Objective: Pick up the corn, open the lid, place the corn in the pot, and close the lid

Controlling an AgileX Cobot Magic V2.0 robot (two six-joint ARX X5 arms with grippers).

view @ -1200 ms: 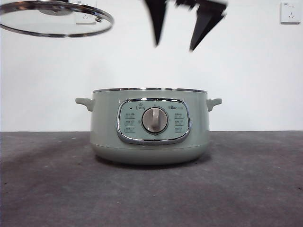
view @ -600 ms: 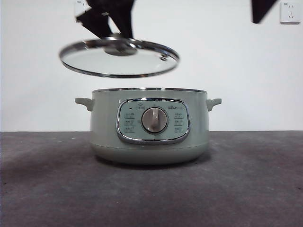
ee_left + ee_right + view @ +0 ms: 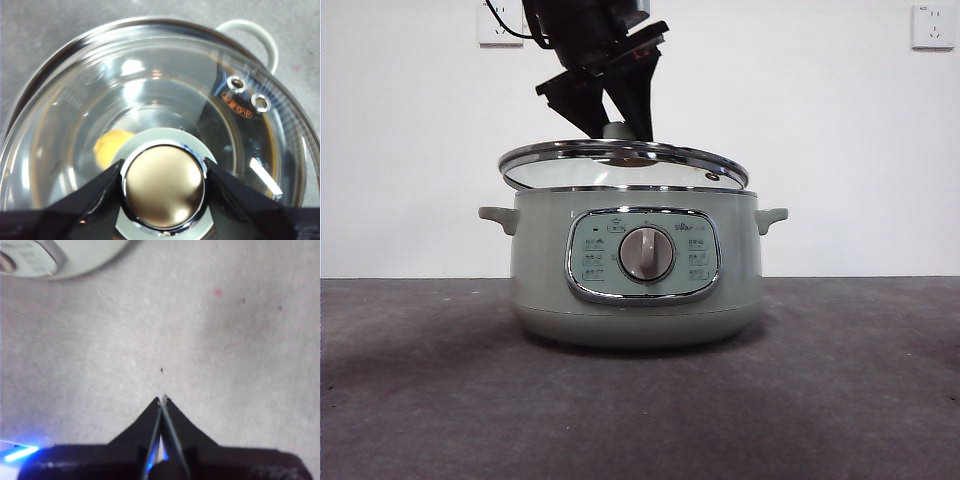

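Jaws of the left gripper press against either side of the knob, one black tip on each flank, so the lid hangs from that grip. In the front view the same gripper comes down from above as a big dark shape, its two tips closing round the pale knob at the middle of the lid. The lid sits just over the pot, tilted: its left edge stands a little clear of the rim, while on the right the chrome edge comes down to the rim or very near it; contact there cannot be told. Through the glass, the left wrist view shows the corn as a yellow blur inside the pot, beside the knob. The pot rests on the dark grey table, its dial facing the near side, a small handle sticking out to the left and another to the right.

Away from the pot, the right gripper hangs over bare table with its two tips pressed together, holding nothing; one edge of the pot shows in a corner of its view.
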